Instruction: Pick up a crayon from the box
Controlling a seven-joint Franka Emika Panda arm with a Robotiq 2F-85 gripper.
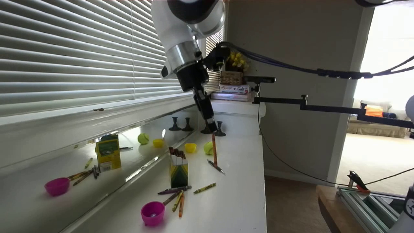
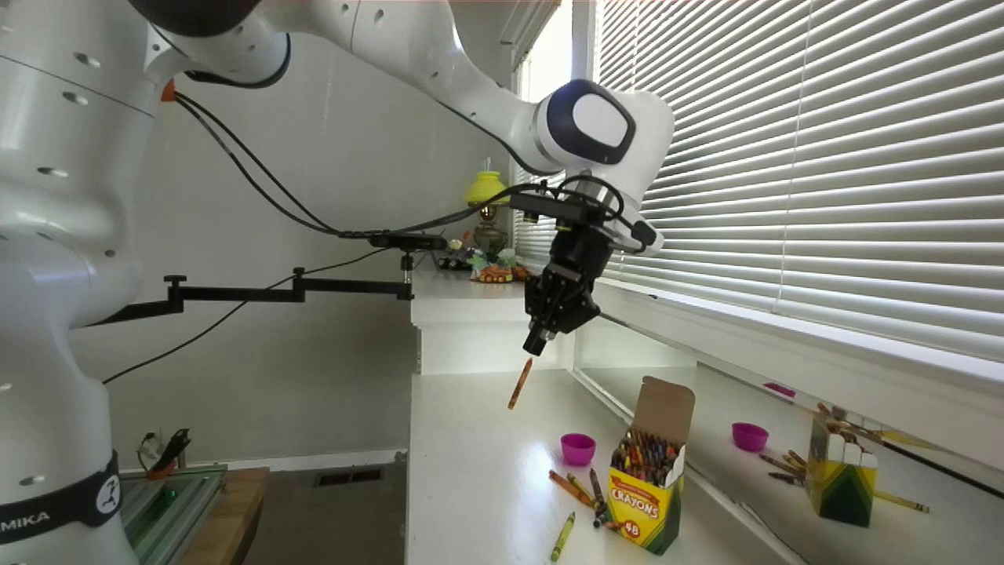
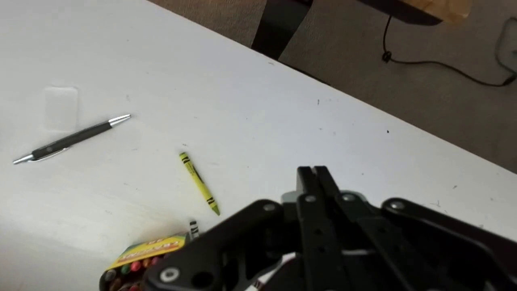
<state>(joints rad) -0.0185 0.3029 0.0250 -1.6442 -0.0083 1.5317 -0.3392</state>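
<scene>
Hand (image 2: 535, 348) clenched on orange crayon (image 2: 520, 384), mid-frame | crayon's long axis steep, directly below | box (image 2: 639, 506) lower right in an exterior view

white blinds (image 1: 81, 55) hang near a grey wall (image 1: 291, 32); past a bright opening (image 1: 385, 48), a sofa (image 1: 378, 131) stands on pale floor (image 1: 365, 153).

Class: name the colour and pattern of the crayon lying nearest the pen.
The crayon is yellow-green with black bands near both ends; the wrist view shows it best.
</scene>
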